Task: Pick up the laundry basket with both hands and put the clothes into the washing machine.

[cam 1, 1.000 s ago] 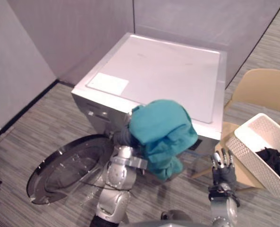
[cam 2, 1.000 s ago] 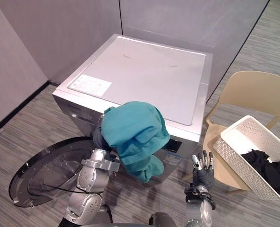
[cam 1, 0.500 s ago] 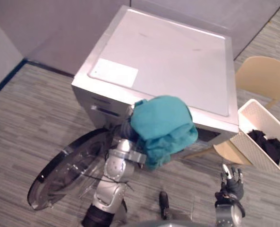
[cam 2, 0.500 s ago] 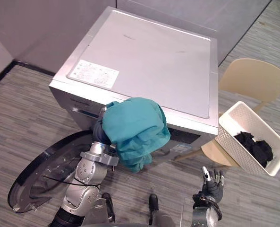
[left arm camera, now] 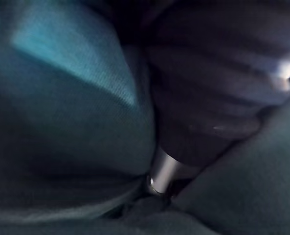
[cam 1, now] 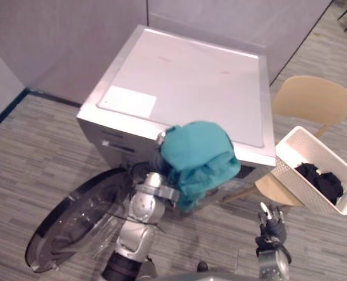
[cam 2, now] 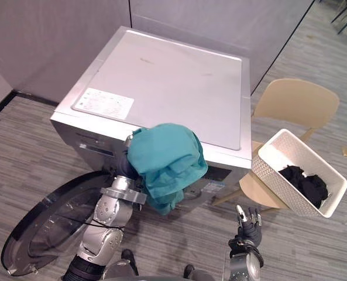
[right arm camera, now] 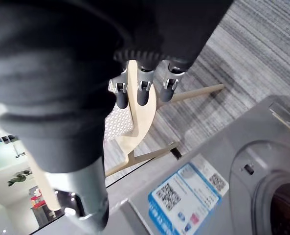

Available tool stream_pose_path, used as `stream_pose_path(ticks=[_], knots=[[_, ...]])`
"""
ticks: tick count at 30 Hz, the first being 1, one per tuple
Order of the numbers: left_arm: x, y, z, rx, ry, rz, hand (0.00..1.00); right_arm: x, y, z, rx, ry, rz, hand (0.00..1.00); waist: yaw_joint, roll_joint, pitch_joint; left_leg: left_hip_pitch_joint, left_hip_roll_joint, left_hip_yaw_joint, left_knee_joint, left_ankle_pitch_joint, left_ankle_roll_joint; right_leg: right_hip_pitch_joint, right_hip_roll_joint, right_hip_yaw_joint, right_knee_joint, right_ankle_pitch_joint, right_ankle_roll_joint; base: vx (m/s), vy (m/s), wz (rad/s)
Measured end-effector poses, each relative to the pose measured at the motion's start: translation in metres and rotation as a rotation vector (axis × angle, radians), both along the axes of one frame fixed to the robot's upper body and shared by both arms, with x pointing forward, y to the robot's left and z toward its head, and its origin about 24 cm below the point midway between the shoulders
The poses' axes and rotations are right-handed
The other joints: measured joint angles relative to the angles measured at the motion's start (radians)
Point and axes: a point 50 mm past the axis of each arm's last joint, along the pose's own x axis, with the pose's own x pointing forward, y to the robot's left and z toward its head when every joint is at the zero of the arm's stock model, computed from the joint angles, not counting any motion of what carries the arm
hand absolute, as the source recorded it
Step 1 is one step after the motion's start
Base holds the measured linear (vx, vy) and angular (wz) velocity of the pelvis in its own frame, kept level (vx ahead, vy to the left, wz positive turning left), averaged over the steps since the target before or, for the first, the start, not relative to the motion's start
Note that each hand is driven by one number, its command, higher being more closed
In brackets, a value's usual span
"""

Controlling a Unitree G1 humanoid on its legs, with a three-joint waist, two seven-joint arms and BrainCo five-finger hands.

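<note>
A teal cloth (cam 1: 199, 158) hangs bunched over my left hand, which is raised in front of the washing machine (cam 1: 185, 88) at its front panel. The cloth (left arm camera: 61, 112) wraps closely round the hand's dark cover (left arm camera: 218, 83), and the fingers are buried in it. The machine's round glass door (cam 1: 74, 222) lies swung open to the left. My right hand (cam 1: 271, 225) hangs low at the right, open and empty, with straight fingers (right arm camera: 142, 93). The white laundry basket (cam 1: 290, 165) sits tilted on a beige chair (cam 1: 311, 99), with black clothes (cam 1: 320, 178) inside.
Grey partition walls (cam 1: 74, 35) stand behind and to the left of the machine. The chair with the basket is close to the machine's right side. Striped grey carpet (cam 1: 33, 140) runs in front and to the left.
The whole picture has shifted, so the camera has moved. The left hand still holds the teal cloth up at the machine's front. The right hand stays low and open.
</note>
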Motion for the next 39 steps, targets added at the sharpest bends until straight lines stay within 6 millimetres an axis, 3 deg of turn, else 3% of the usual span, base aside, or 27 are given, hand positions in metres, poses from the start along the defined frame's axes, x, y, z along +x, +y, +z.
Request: stream_pose_path(ticks=[3, 4, 5, 6, 7, 8, 9, 12, 16, 21, 25, 33, 39], knots=[[0.0, -0.001, -0.006, 0.007, 0.035, -0.004, 1.0, 0.0, 0.0, 0.0, 0.0, 0.003, -0.001, 0.0, 0.003, 0.016, 0.001, 0.046, 0.026, -0.052, -0.022, 0.03, -0.022, 0.027, 0.042, 0.01, 0.049, -0.027, -0.011, 0.1, -0.25, 0.17], [0.0, -0.002, -0.006, 0.005, 0.033, -0.005, 1.0, 0.001, -0.001, 0.0, -0.006, 0.001, 0.005, 0.0, 0.0, 0.033, 0.013, 0.079, 0.052, -0.065, -0.03, 0.041, -0.036, 0.009, 0.06, 0.016, 0.117, -0.107, -0.065, 0.09, -0.369, 0.31], [0.0, -0.002, -0.005, 0.003, 0.028, -0.009, 1.0, -0.001, -0.001, -0.001, -0.005, 0.005, 0.005, 0.0, -0.004, 0.013, 0.005, 0.086, 0.048, -0.077, -0.02, 0.04, -0.039, 0.034, 0.054, 0.021, 0.015, -0.122, -0.088, 0.06, -0.348, 0.39], [0.0, -0.003, -0.003, -0.001, 0.017, -0.01, 1.0, -0.001, 0.002, -0.001, 0.002, 0.003, 0.008, 0.0, -0.001, -0.028, 0.005, 0.086, 0.022, -0.084, 0.01, 0.029, -0.051, 0.057, 0.035, 0.019, -0.067, -0.094, -0.079, 0.06, -0.26, 0.4], [0.0, -0.005, -0.003, -0.009, 0.019, -0.016, 1.0, 0.0, 0.002, 0.0, 0.0, 0.001, 0.008, 0.0, -0.001, -0.02, 0.008, 0.078, 0.028, -0.109, 0.033, 0.013, -0.066, 0.083, 0.036, 0.014, -0.074, -0.116, -0.078, 0.06, -0.281, 0.39], [-0.003, -0.011, -0.004, -0.022, 0.029, -0.036, 1.0, 0.0, -0.002, 0.0, -0.012, 0.0, -0.006, 0.0, 0.002, 0.015, 0.012, 0.06, 0.056, -0.15, 0.06, 0.008, -0.073, 0.079, 0.062, -0.006, -0.046, -0.122, -0.08, 0.01, -0.216, 0.34], [-0.006, -0.014, -0.006, -0.021, 0.037, -0.061, 1.0, 0.0, -0.001, 0.0, -0.011, 0.003, -0.002, 0.0, 0.004, 0.033, 0.023, 0.065, 0.049, -0.182, 0.074, 0.009, -0.073, 0.076, 0.066, -0.015, -0.006, -0.137, -0.087, -0.01, -0.184, 0.23], [-0.009, -0.017, -0.007, -0.02, 0.037, -0.084, 1.0, 0.001, 0.005, -0.001, -0.009, 0.009, 0.031, 0.0, 0.004, 0.04, 0.028, 0.065, 0.034, -0.189, 0.109, -0.004, -0.077, 0.019, 0.053, -0.012, 0.144, -0.242, -0.098, -0.05, -0.127, 0.08], [-0.012, -0.018, -0.008, -0.025, 0.041, -0.09, 1.0, -0.004, 0.01, -0.004, -0.002, 0.026, 0.049, 0.0, 0.001, 0.027, 0.036, 0.059, 0.014, -0.19, 0.112, -0.036, -0.053, -0.047, 0.022, -0.011, 0.266, -0.315, -0.085, -0.14, -0.07, 0.07], [-0.014, -0.02, 0.0, -0.042, 0.011, -0.099, 1.0, -0.007, 0.01, -0.005, -0.001, 0.038, 0.045, 0.0, -0.003, 0.021, 0.025, 0.059, -0.022, -0.177, 0.046, 0.002, -0.089, -0.075, -0.01, -0.012, 0.263, -0.309, -0.068, -0.04, 0.022, 0.06], [-0.014, -0.021, -0.001, -0.04, 0.016, -0.103, 1.0, -0.002, 0.012, -0.004, 0.004, 0.029, 0.043, 0.0, -0.001, 0.024, 0.02, 0.06, -0.024, -0.165, 0.011, 0.023, -0.097, -0.051, -0.011, -0.016, 0.175, -0.25, -0.059, 0.07, 0.051, -0.04], [-0.009, -0.021, -0.009, 0.002, 0.04, -0.107, 1.0, 0.009, 0.024, -0.011, 0.028, 0.057, 0.091, 0.0, 0.0, 0.002, 0.002, 0.078, -0.068, -0.133, -0.052, 0.039, -0.071, 0.034, -0.052, -0.012, -0.05, -0.13, -0.004, 0.08, 0.115, -0.04], [-0.009, -0.02, -0.012, 0.014, 0.055, -0.096, 1.0, 0.011, 0.025, -0.011, 0.014, 0.06, 0.105, 0.0, -0.002, -0.006, -0.003, 0.079, -0.07, -0.12, -0.079, 0.044, -0.063, 0.047, -0.052, -0.006, -0.124, -0.075, -0.005, -0.01, 0.049, -0.09]])
